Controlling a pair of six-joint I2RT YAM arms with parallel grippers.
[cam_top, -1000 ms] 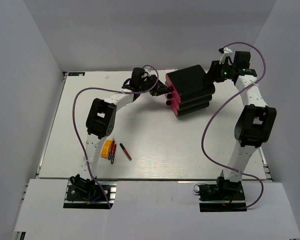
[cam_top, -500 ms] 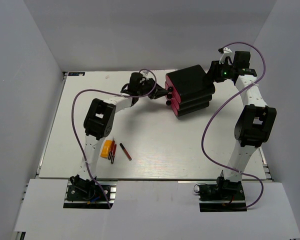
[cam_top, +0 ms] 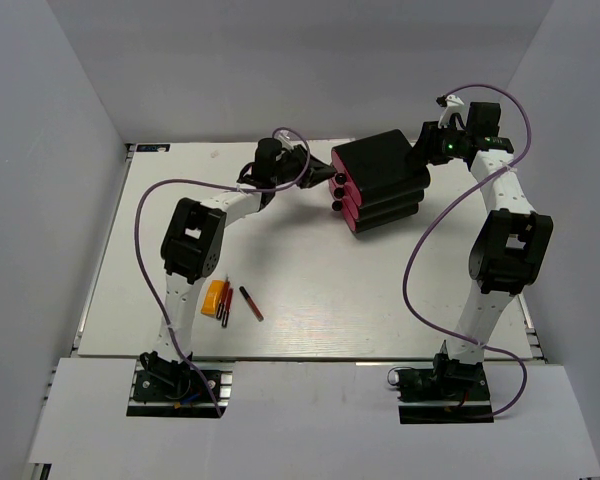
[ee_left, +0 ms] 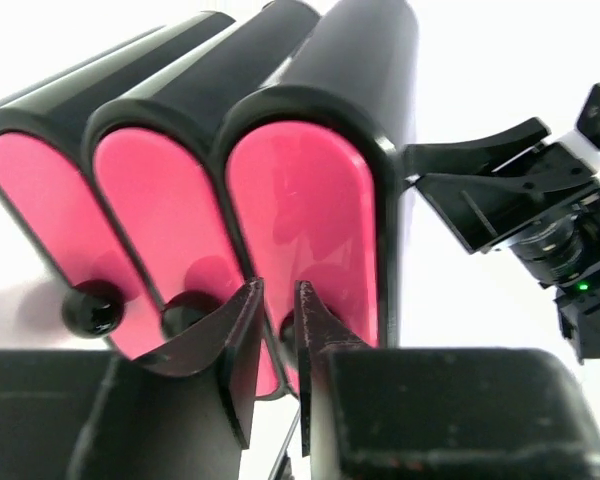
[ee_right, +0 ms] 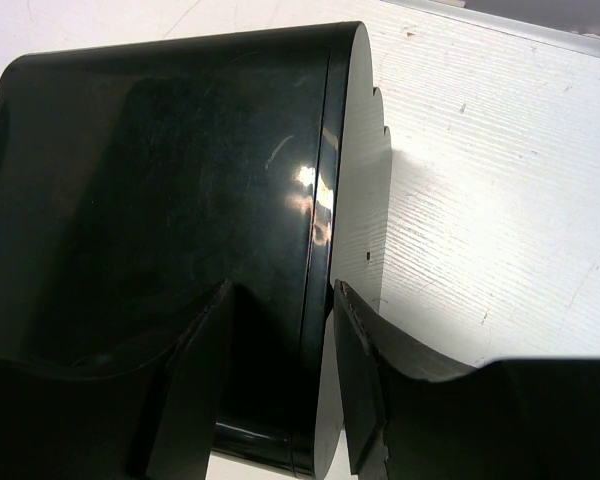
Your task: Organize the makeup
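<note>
Top external view — red pencil [cam_top: 251, 303] lies diagonally, beside orange tube [cam_top: 215, 298].

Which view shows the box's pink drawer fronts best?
Left wrist: all three pink drawer fronts face it, knobs visible. Top external shows them as thin slivers; right wrist sees only the black box from behind.
</note>
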